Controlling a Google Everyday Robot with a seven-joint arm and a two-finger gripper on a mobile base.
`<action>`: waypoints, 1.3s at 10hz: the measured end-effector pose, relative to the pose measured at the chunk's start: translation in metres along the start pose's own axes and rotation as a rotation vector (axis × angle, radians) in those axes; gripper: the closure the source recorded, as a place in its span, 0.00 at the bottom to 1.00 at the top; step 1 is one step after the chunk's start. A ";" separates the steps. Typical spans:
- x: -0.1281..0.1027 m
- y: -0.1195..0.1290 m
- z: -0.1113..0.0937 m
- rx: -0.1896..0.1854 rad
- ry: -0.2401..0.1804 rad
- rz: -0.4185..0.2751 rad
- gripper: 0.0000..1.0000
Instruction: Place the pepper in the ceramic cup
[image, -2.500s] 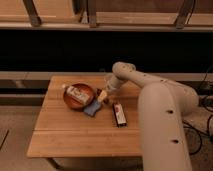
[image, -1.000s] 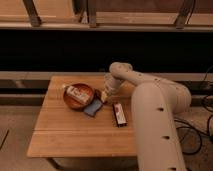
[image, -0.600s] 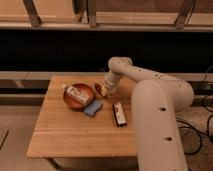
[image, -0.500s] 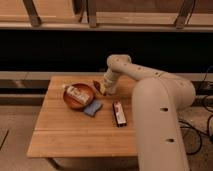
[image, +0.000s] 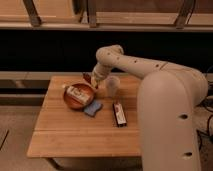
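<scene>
The gripper (image: 94, 80) is held just left of the ceramic cup (image: 112, 85), above the table (image: 65, 135), beside the bowl (image: 79, 96). The pepper (image: 88, 79) is seen clamped between its fingers.

The hand (image: 93, 80) hovers just left of the ceramic cup (image: 113, 85).

The arm (image: 150, 67) was smooth, rounded and cream-white, built of thick tubular segments with bulbous joints. Small dark dots, like screw holes, ran along its shell. It tapered to the gripper (image: 95, 79) above the tabletop (image: 75, 130), beside the bowl.
</scene>
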 end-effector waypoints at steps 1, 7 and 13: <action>-0.003 -0.007 -0.012 0.040 -0.008 -0.011 1.00; 0.058 -0.115 -0.083 0.331 0.017 0.122 1.00; 0.083 -0.097 -0.009 0.201 -0.019 0.189 1.00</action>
